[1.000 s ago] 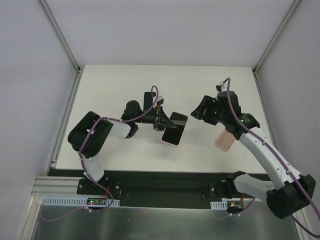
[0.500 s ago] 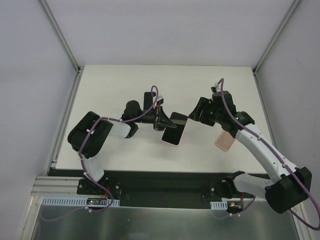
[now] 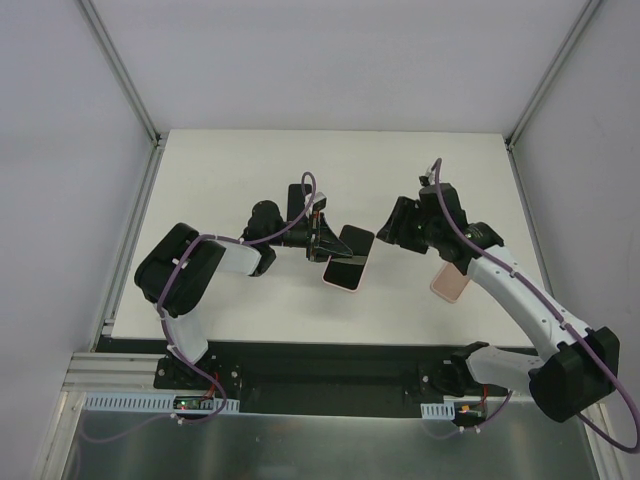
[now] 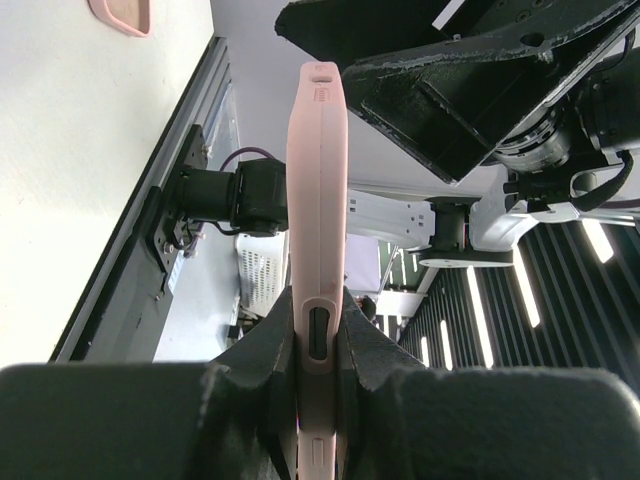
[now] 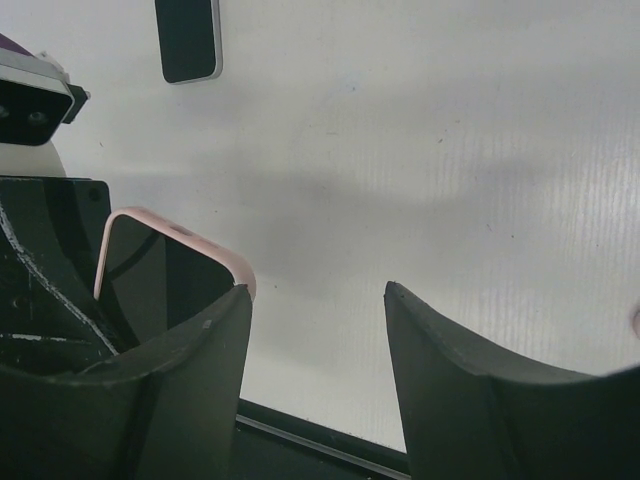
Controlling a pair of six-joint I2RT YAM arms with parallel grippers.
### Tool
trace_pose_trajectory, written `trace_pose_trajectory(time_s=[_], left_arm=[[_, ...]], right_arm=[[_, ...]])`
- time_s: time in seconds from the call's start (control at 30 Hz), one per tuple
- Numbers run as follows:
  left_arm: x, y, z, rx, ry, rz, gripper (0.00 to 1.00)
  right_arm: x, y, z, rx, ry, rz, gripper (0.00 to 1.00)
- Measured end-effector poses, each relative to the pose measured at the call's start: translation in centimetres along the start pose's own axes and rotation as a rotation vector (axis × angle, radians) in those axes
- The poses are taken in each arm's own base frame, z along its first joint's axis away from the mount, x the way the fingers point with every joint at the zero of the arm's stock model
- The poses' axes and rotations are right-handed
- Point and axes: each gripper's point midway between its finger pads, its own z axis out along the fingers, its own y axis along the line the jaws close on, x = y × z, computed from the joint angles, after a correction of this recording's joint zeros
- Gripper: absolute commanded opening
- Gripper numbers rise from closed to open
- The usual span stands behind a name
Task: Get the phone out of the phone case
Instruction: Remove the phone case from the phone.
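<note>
Top view: the left gripper (image 3: 322, 243) clenches the phone case (image 3: 343, 288), phone (image 3: 348, 266) inside. The right gripper (image 3: 388, 226), parted and empty, hangs just right of that case.
Left wrist: the case is edge-on, running lengthwise away from the camera.
Right wrist: the case lies ahead-left.

Bright, even light, soft shadows on the table (image 5: 450, 120), close foreground perhaps blurred.

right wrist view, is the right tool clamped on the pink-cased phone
No, the right tool stands open with bare table showing between its fingers, and the pink-cased phone is off beside one finger.
</note>
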Motion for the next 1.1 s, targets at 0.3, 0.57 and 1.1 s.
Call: trace_pose_trajectory(time_s=[0.3,0.57,1.1], left_arm=[[0.4,-0.9,-0.1,0.015,0.004,0.029,0.00],[0.8,-1.9,-0.2,0.033,0.009,0.067,0.00],[2.2,-3.7,-0.7,0.054,0.043,0.139,0.00]], right_arm=[[2.0,-0.5,1.7,0.034,0.072,-0.044,0.57],[3.4,-1.0,2.0,0.052,0.107,-0.052,0.57],[-1.6,5.7,-4.2,-0.483,-0.006,0.227,0.63]])
